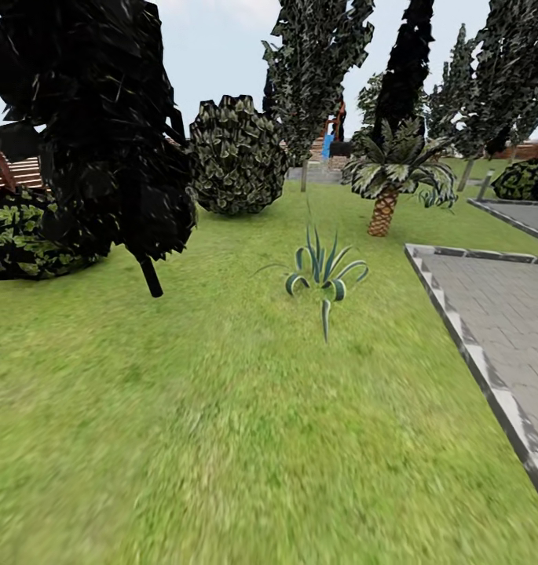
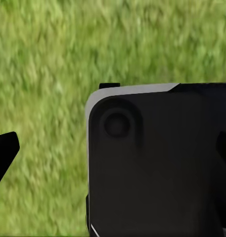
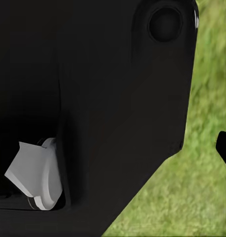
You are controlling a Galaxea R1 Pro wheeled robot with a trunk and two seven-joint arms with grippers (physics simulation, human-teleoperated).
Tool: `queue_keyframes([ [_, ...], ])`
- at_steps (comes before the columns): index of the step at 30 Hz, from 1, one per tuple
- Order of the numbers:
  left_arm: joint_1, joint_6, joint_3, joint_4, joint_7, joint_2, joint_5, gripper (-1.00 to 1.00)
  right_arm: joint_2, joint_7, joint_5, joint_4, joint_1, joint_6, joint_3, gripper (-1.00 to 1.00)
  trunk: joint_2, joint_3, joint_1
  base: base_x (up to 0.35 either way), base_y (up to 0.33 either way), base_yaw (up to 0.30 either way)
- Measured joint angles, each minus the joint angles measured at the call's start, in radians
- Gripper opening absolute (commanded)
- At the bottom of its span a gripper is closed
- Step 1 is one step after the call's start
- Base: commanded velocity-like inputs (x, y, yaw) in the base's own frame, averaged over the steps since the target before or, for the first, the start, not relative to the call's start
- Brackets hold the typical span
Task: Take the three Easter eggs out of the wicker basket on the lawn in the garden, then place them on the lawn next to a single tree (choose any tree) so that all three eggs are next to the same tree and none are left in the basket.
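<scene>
The Easter eggs and the wicker basket are out of view. The lawn (image 1: 221,408) spreads ahead of me in the head view. A tree (image 1: 316,71) with speckled leaves and a pale trunk stands far back at the centre, and another (image 1: 504,71) at the far right. In the left wrist view my left gripper (image 2: 115,153) hangs over grass, with one black fingertip (image 2: 4,153) at the frame's edge, open and holding nothing. My right gripper (image 3: 113,148) also shows one fingertip (image 3: 224,148) at the frame's edge, over grass, open and holding nothing.
A dark tree with a thin black trunk (image 1: 151,276) stands near left. A spiky agave (image 1: 323,275) grows mid-lawn and a palm (image 1: 384,210) behind it. A round bush (image 1: 237,157) sits at the back. The grey paved patio (image 1: 496,314) borders the right. My dark body (image 2: 157,163) blocks much of both wrist views.
</scene>
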Motion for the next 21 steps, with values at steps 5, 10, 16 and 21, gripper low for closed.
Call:
queue_keyframes([
  [5,0.000,0.000,0.000,0.000,0.000,0.000,0.000,1.00,0.000,0.000,0.000,-0.001,0.000,0.000,0.000,1.00,0.000,0.000,0.000,0.300,-0.131,0.042],
  [10,0.000,0.000,0.000,0.000,0.000,0.000,0.000,1.00,0.000,0.000,0.000,-0.001,0.000,-0.001,0.000,1.00,0.000,0.000,0.000,0.298,-0.134,0.013],
  [16,0.000,0.000,0.000,0.000,0.000,0.000,0.000,1.00,0.001,0.000,0.000,0.000,0.000,0.000,0.000,1.00,0.000,0.000,0.000,0.298,-0.135,0.163],
  [21,0.000,0.000,0.000,0.000,0.000,0.000,0.000,1.00,0.001,0.000,0.000,0.000,0.000,0.000,0.000,1.00,0.000,0.000,0.000,0.298,-0.131,0.265],
])
